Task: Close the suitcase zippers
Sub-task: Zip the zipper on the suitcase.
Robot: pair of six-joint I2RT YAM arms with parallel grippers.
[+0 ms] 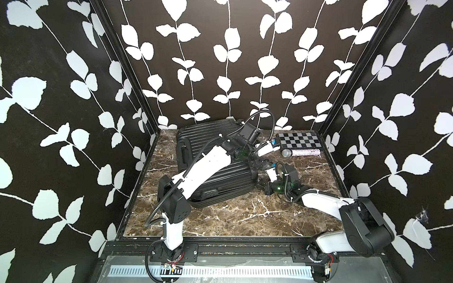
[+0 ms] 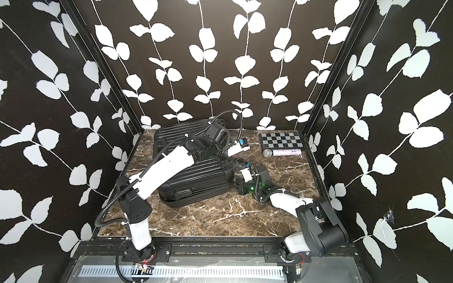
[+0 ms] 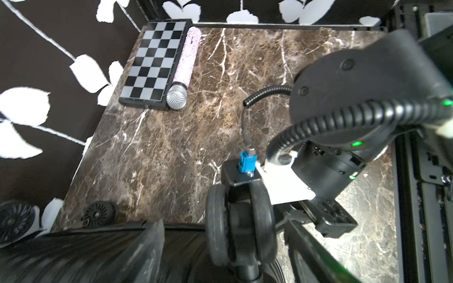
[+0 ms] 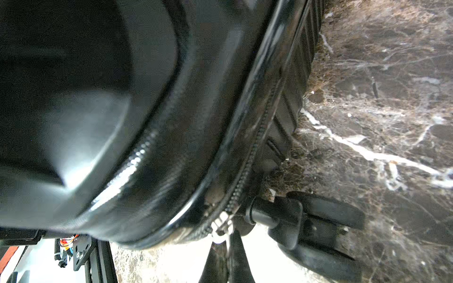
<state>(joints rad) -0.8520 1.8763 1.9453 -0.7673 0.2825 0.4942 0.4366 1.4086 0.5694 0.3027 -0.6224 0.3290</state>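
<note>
Top views sharp; R wrist blurry, glare on suitcase (image 4: 157,137).

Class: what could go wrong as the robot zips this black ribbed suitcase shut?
The right gripper pinches only the small silver zipper pull by its tips; it might slip. The black caster wheel sits close beside, risking a snag. The open left gripper clamps nothing, so the black ribbed suitcase may slide.
</note>
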